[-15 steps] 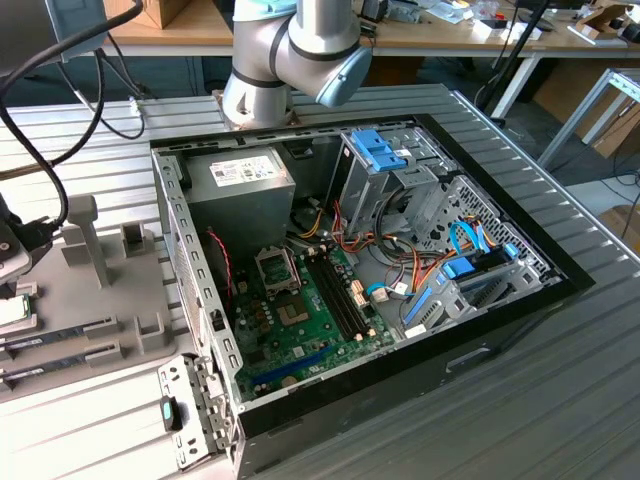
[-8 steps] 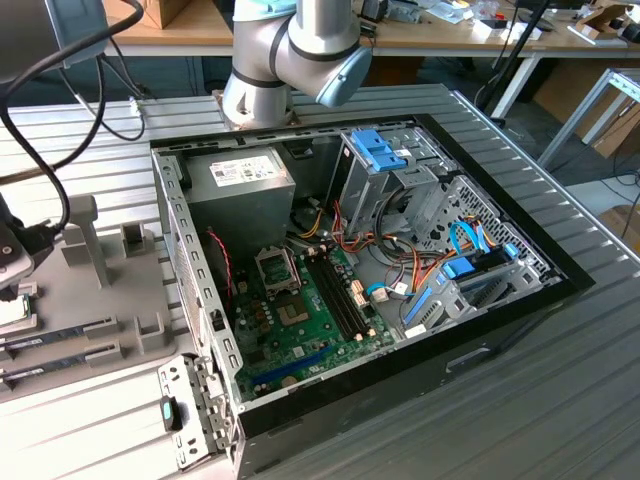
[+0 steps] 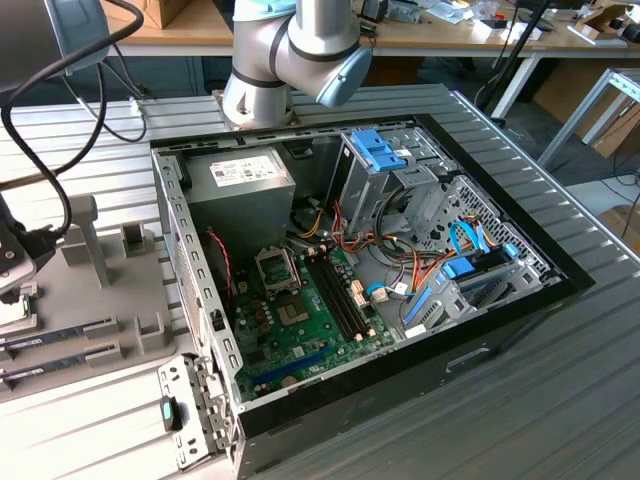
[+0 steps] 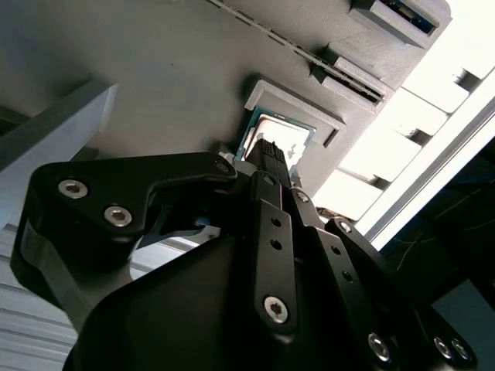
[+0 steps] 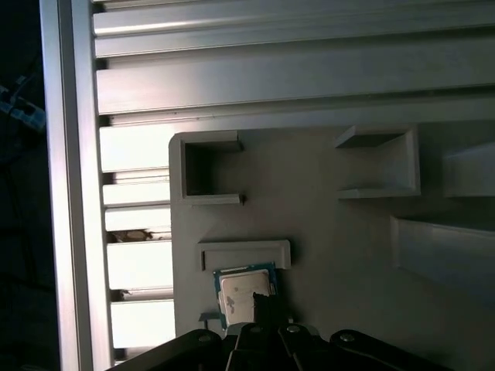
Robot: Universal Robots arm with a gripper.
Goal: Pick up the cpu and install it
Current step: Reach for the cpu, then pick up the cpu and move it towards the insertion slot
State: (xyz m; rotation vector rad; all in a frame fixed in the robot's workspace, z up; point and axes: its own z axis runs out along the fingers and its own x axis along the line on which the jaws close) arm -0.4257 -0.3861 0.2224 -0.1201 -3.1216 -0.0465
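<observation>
The cpu is a small square chip with a silvery top and a green rim. It lies in a shallow recess of the grey holder block, which stands on the table at the exterior view's left. My gripper hangs right over the cpu and covers one edge of it in both wrist views. In the exterior view the gripper is at the left edge, above the grey holder. The open computer case holds the green motherboard with its square socket.
A grey power-supply box sits at the case's back. Drive cages with blue clips and loose cables fill the case's right side. Long memory sticks lie in the holder's slots. The arm's base stands on the table behind the case.
</observation>
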